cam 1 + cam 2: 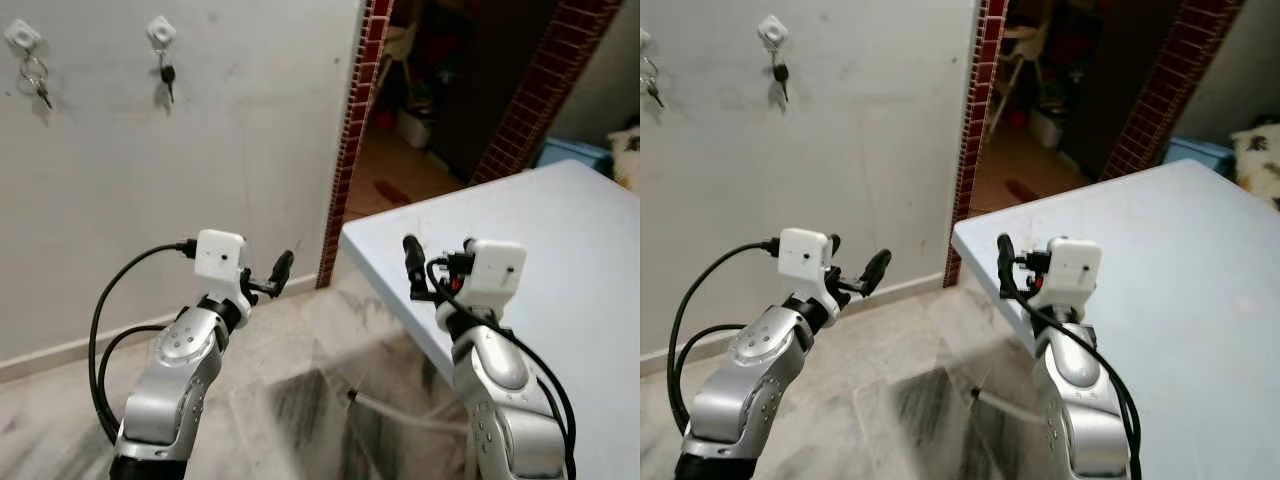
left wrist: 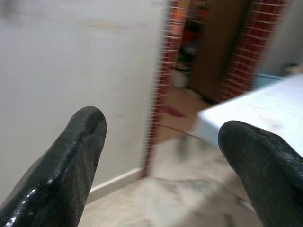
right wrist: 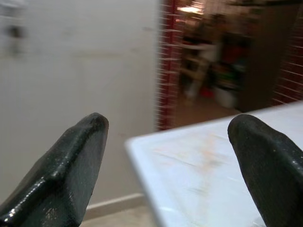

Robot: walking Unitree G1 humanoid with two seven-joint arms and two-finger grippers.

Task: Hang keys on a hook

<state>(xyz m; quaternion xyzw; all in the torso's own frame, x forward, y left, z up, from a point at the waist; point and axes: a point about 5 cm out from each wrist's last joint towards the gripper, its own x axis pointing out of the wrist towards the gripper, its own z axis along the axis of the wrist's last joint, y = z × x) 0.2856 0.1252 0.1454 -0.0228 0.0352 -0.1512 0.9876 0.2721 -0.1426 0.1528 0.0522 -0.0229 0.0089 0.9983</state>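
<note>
The robot stands before a pale wall (image 1: 230, 150), with both arms raised in front of it; the left gripper (image 2: 161, 156) is held up near the wall with its two black fingers (image 2: 71, 161) spread wide and nothing between them; the right gripper (image 3: 165, 161) is held over the near corner of a light blue table (image 1: 560, 250), also with its fingers spread apart and holding nothing. High on the wall, at the robot's left, are two white hooks; on the outer hook (image 1: 22, 38) hangs a ring with keys (image 1: 36, 80); on the inner hook (image 1: 160, 32) hangs a single key with a dark head (image 1: 167, 76) (both well apart from the grippers). To the right of the wall, a doorway with a red brick frame (image 1: 355, 130) opens to a dim room; the floor (image 1: 300, 390) below the arms is marbled grey.
</note>
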